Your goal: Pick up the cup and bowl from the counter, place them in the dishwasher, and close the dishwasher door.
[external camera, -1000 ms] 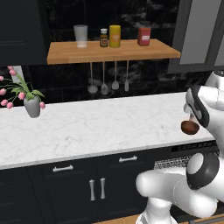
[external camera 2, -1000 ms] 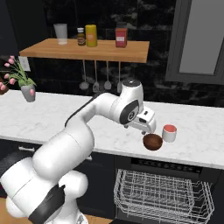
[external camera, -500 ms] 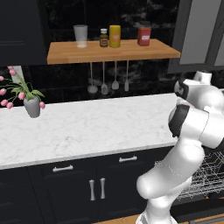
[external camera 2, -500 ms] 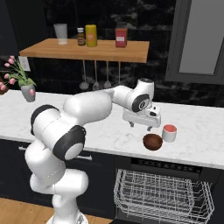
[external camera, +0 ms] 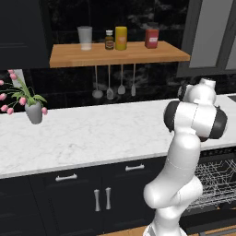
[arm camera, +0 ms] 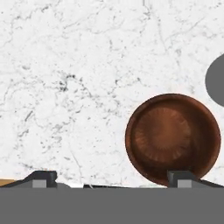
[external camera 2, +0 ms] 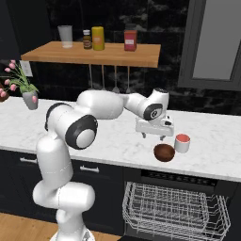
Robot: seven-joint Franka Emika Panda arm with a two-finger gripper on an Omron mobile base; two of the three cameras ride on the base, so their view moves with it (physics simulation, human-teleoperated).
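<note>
A brown bowl (external camera 2: 164, 152) sits on the white marble counter (external camera 2: 113, 141) near its front edge, with the small cup (external camera 2: 182, 143), salmon-red inside, just to its right. My gripper (external camera 2: 154, 135) hangs open a little above the counter, just behind and left of the bowl, and holds nothing. In the hand view the bowl (arm camera: 173, 138) lies from above by the right fingertip (arm camera: 181, 177), with bare counter (arm camera: 65, 65) between the tips of the gripper (arm camera: 111, 179). Below the counter the dishwasher's grey wire rack (external camera 2: 174, 212) is pulled out, so the dishwasher stands open.
A wooden shelf (external camera 2: 94, 52) above the counter carries a glass tumbler (external camera 2: 65, 36), bottles and a red box. Utensils (external camera 2: 102, 75) hang under it. A vase of pink flowers (external camera 2: 28, 92) stands at the counter's far left. Dark cabinets with silver handles (external camera: 101, 198) run under the counter.
The arm has swung its elbow round to the left, and the hand has come down slightly beside the bowl. Bowl and cup have not moved; the jaws stayed open.
</note>
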